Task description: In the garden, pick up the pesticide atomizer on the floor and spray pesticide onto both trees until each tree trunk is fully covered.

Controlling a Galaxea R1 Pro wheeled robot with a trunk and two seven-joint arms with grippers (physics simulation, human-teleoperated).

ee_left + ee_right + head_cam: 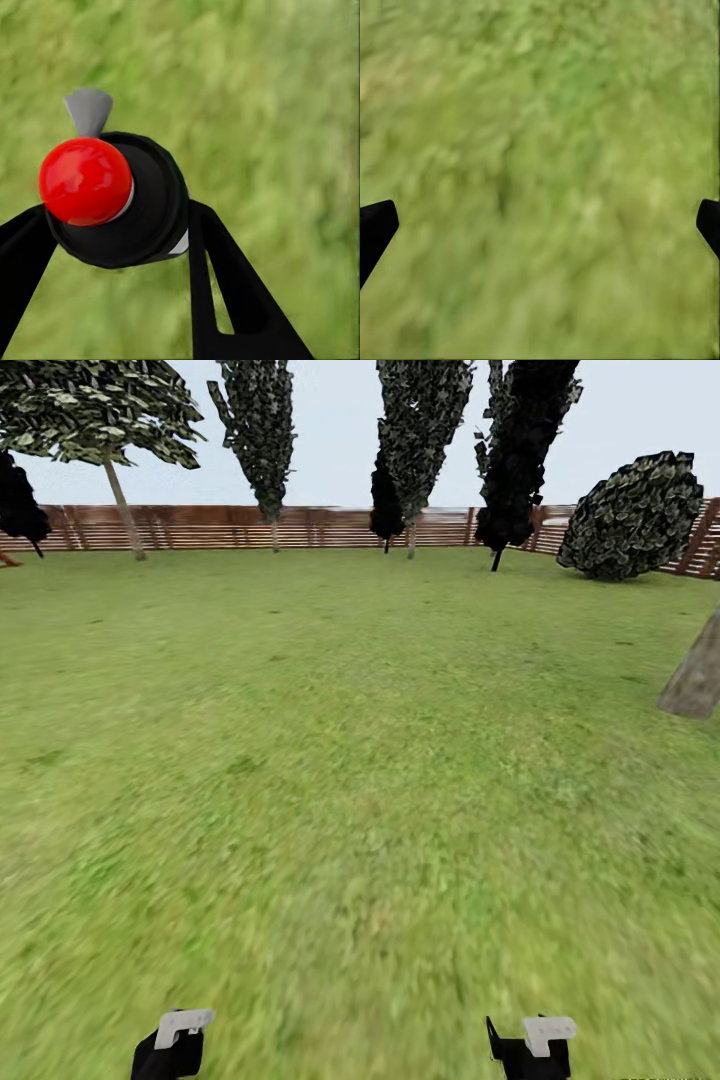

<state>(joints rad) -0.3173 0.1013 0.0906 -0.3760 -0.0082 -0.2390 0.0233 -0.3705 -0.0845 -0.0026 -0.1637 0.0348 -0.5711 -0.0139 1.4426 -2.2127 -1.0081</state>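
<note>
L gripper (120, 225) clamps atomizer (112, 199); fence (300, 527) far.

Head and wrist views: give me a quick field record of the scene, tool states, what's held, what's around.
left tool: shut on the pesticide atomizer, dark body with a red round cap and a grey nozzle
right tool: open, nothing between the fingers, grass below
floor: green grass, wide open lawn
tree trunk: thick, grey-brown, leaning, at the head view's right edge
fence: brown horizontal slats along the far side
far trees: dark, narrow, along the fence
bush: rounded, far right by the fence
</note>
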